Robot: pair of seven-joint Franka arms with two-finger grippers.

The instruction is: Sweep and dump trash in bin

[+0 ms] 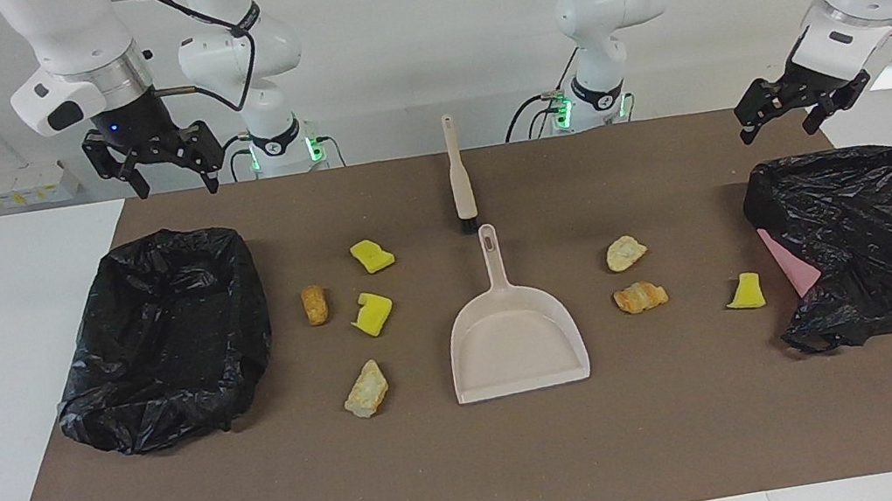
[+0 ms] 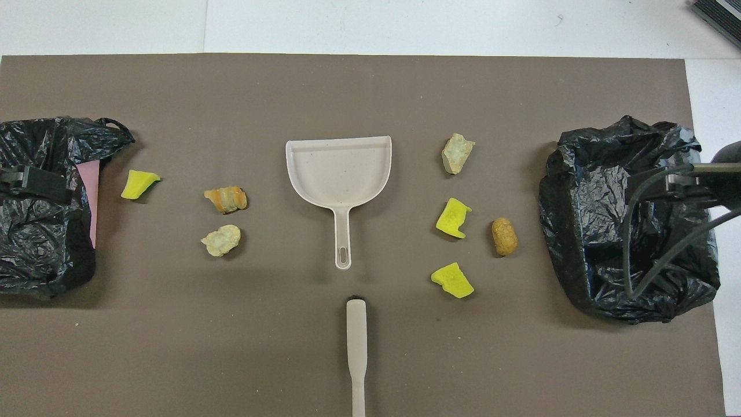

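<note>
Seven trash scraps (image 1: 371, 313) lie scattered around the dustpan (image 1: 515, 337) mid-table (image 1: 480, 475), while the left end effector (image 1: 795, 112) and right end effector (image 1: 165, 164) hover with fingers spread above bins at either end.

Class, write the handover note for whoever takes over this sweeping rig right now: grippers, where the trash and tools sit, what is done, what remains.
Left gripper: open, empty, raised over the pink bin with the black bag.
Right gripper: open, empty, raised by the bag-lined bin.
Dustpan lies empty mid-mat; brush lies just nearer the robots, untouched.
Trash: four scraps between the dustpan and the right arm's bin, three scraps toward the left arm's bin, all on the mat.
Done: nothing.
Left: pick up the tools, sweep all seven scraps, dump.
</note>
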